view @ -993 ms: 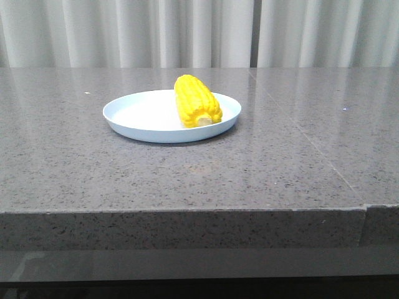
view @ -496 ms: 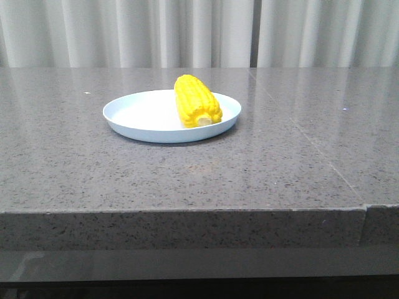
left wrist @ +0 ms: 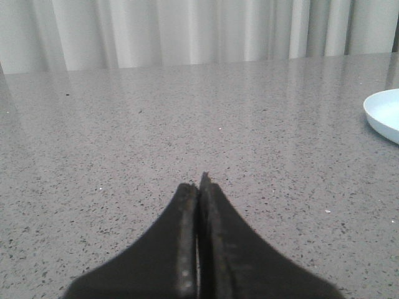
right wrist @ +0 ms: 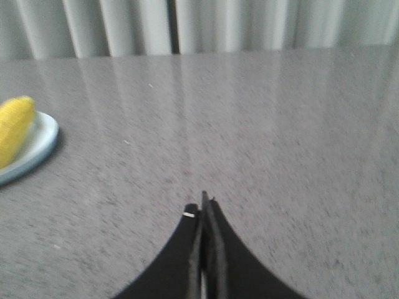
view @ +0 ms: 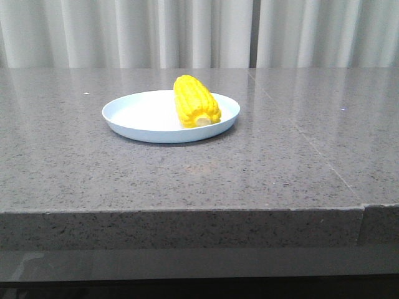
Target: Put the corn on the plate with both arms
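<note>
The yellow corn (view: 196, 101) lies on the right half of the pale blue plate (view: 137, 118), its cream stub end toward the front. Neither arm shows in the front view. My left gripper (left wrist: 198, 184) is shut and empty, high over bare table, with the plate's edge (left wrist: 383, 115) at the side of its view. My right gripper (right wrist: 202, 208) is shut and empty over bare table; the corn (right wrist: 14, 128) and the plate's rim (right wrist: 37, 149) show at the side of its view, well away from the fingers.
The grey speckled stone table (view: 199, 180) has its front edge near the camera and a seam at the right (view: 361, 215). Pale curtains (view: 199, 31) hang behind the table.
The corn and plate keep their place; the front view shifts very slightly left. No arm appears in the front view in any frame.
</note>
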### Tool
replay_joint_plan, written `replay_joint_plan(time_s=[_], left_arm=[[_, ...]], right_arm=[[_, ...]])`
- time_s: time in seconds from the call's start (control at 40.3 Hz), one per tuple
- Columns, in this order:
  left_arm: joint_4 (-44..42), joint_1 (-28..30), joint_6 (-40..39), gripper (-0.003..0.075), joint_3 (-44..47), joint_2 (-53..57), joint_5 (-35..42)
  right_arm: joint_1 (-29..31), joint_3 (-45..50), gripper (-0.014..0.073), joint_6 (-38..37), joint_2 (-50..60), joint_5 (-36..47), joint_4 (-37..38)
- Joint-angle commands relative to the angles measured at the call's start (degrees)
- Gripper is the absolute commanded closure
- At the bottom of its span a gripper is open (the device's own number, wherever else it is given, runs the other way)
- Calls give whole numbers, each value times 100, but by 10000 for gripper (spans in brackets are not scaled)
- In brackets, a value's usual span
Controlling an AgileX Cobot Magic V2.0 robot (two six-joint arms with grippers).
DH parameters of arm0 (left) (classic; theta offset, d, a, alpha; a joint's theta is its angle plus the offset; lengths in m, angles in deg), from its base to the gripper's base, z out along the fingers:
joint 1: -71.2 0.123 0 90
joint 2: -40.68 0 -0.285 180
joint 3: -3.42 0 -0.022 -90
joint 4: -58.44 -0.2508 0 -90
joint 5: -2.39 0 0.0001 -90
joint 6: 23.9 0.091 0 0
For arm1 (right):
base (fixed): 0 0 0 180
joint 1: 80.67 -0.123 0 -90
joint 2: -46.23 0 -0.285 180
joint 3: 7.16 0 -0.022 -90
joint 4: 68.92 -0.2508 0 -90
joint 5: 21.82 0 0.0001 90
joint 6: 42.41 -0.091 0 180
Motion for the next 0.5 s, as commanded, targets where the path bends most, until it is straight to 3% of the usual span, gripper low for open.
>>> replay_joint_plan(time_s=[0.0,0.248,0.472], left_arm=[[57,5,-56,741,11,102,464],[57,5,-56,741,11,102,464],[57,5,-56,741,11,102,464]], right_arm=[[143,266,683,59,99,764,82],[355,1187,683,59,680,928,72],[355,1195,683,59,680,856,72]])
